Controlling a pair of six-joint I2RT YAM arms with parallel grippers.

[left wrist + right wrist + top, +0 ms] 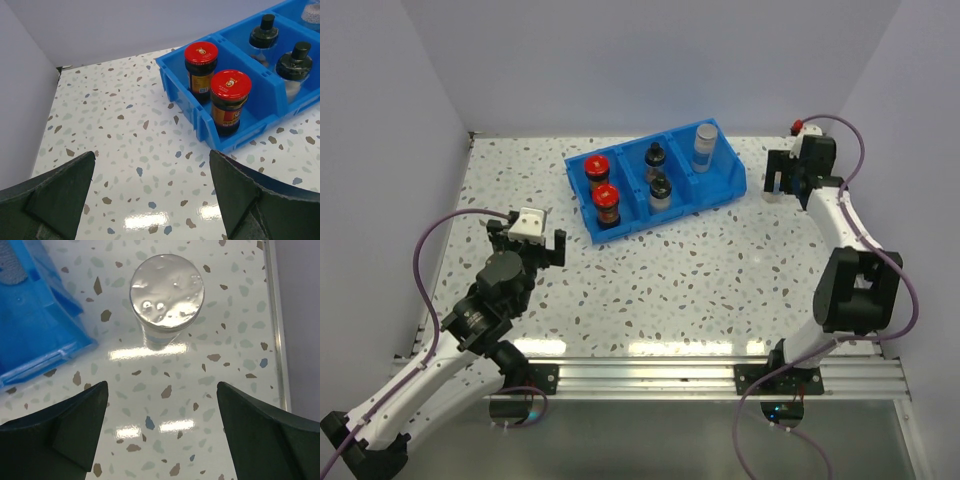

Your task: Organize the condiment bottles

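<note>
A blue three-compartment bin [720, 188] holds two red-capped jars [594, 170] [606, 201] in its left section, two black-capped jars [654, 157] [660, 188] in the middle and one silver-capped jar [705, 145] on the right. A second silver-capped jar [167, 295] stands upright on the table just right of the bin [40, 340]. My right gripper [162, 385] hovers open and empty above and just short of it; in the top view the right gripper [785, 178] mostly hides it. My left gripper [527, 242] is open and empty over bare table left of the bin; its view shows the red-capped jars [201, 60] [230, 95].
The speckled white table is walled at the back and on both sides. Its right edge strip [277, 325] runs close to the loose jar. The bin sits at an angle at the back centre. The arm bases stand on a rail [700, 375] at the near edge.
</note>
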